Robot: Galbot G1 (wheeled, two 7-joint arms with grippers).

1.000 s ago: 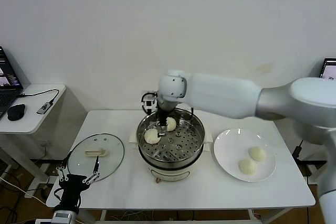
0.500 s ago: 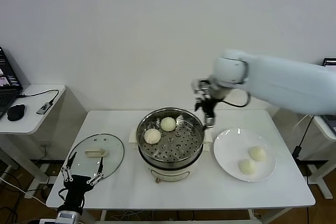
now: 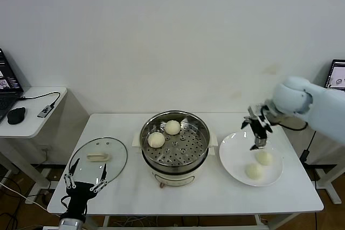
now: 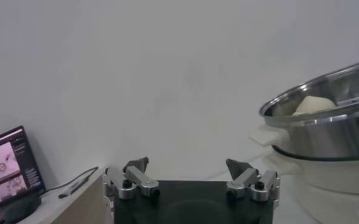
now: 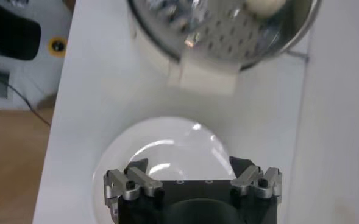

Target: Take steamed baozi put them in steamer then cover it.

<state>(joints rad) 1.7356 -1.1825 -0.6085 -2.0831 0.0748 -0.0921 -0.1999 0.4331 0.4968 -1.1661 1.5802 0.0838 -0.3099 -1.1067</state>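
Right end effector [image 3: 257,133] hangs in the head view over the far edge of the white plate [image 3: 235,162], fingers spread and empty, just above two baozi [image 3: 264,158] lying there. Two more baozi [image 3: 172,127] sit in the steamer [image 3: 175,141] at mid-worktop [image 3: 215,197]. The cover [image 3: 98,158] lies flat on the left, with the left end effector [image 3: 85,179] held high by its near edge, fingers apart.

Left wrist view: spread fingers [image 4: 136,176], the steamer [image 4: 325,131] beside them.

Right wrist view: open fingers [image 5: 133,179] over the plate [image 5: 167,146].

Right arm [image 3: 315,102]: smooth white rounded shell, black cable at wrist. End effectors [image 3: 257,129]: black bodies, silver linkages, dark fingertips [image 4: 136,164], visible screws.
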